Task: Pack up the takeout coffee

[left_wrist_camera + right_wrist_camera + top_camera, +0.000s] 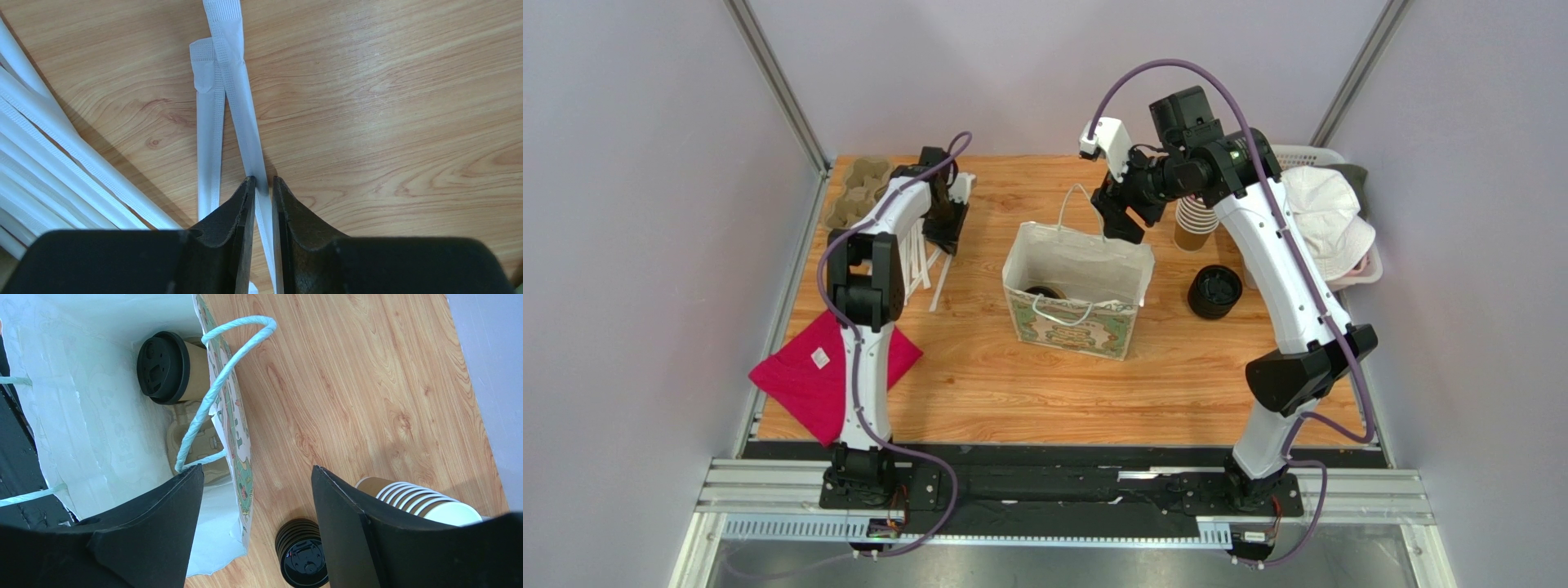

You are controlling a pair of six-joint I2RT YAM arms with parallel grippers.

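**Takeout coffee sitting inside the paper bag, both claws off it**

The takeout coffee (169,367), a brown paper cup under a black lid, is standing at the bottom of the white paper bag (92,416), in the upper left of the right wrist view. It is resting on a moulded pulp carrier (184,441) that is lying on the bag's floor. In the overhead view the bag is standing open-mouthed at the middle of the bench (1014,392).

The right claw (256,471) is hovering above the bag's rim. Its jaws are standing wide apart and are gripping nothing. One finger is hanging over the bag and the other over bare wood. A stack of lidless cups (423,502) is showing at the lower right of that view, and a stack of black lids (301,554) is showing at the bottom centre.

The left claw (263,184) is working at the upper left of the overhead view. Its jaws are lying close together on either side of a wrapped straw (236,79) on the wood. Whether the pads are pressing the straw cannot be told. More wrapped straws (37,153) are fanning across the left edge of the left wrist view.
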